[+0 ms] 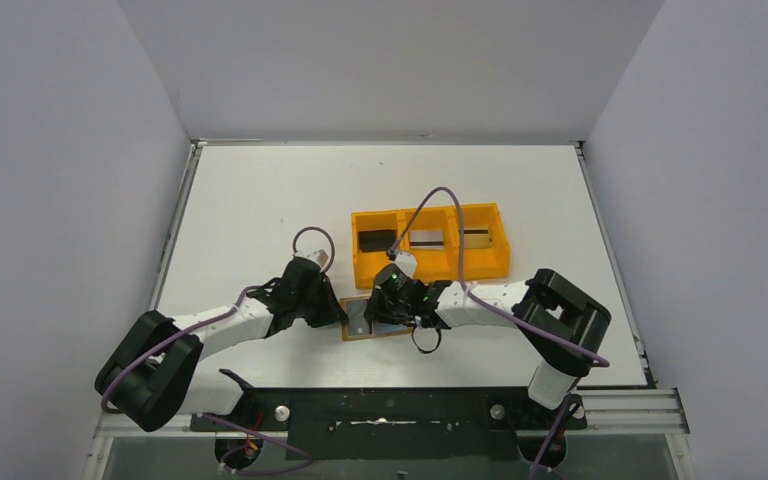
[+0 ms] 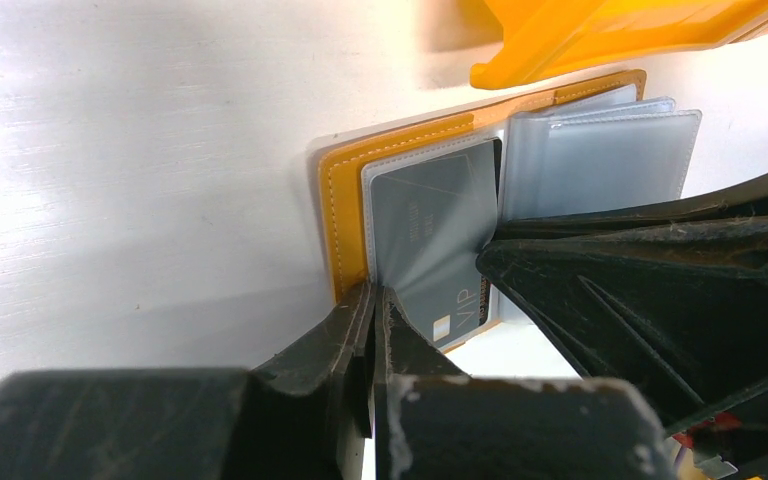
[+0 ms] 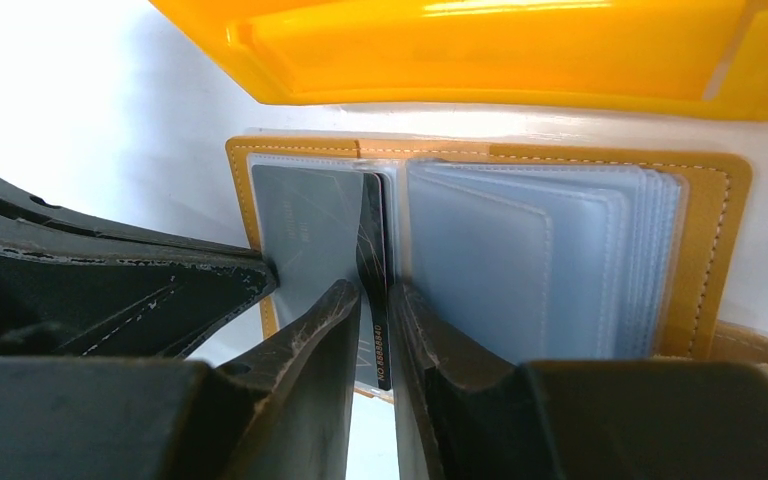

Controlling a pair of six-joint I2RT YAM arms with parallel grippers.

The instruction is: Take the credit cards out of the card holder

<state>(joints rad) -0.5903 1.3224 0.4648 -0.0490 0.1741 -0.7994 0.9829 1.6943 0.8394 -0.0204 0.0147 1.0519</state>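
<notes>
Right now I see the card holder (image 1: 358,328) lying open and flat on the table (image 1: 250,220). It's just in front of the orange tray (image 1: 430,268), w/ both arms reaching in over it.

L side: the left gripper (image 2: 372,300) has its jaws pinched together on the holder's near edge at the left panel. From the left wrist cam I see no real gap betw. the fingers. Inside that panel sits a grey card (image 2: 430,235) w/ "VIP" printed near its corner.

R side: the right gripper (image 3: 375,305) is closed down to a thin slit. The grey card's black stripe lies at that slit, right by the fold, w/ a number printed along its near end. The left arm's black fingers touch the grey card's panel just beside it.

A stack of clear sleeves (image 3: 520,250) lies fanned over the right panel. The snap tab (image 3: 760,355) pokes out at the holder's right corner. I can make out a dark item in the left tray compartment and card-like items in the other two from the top cam.
</notes>
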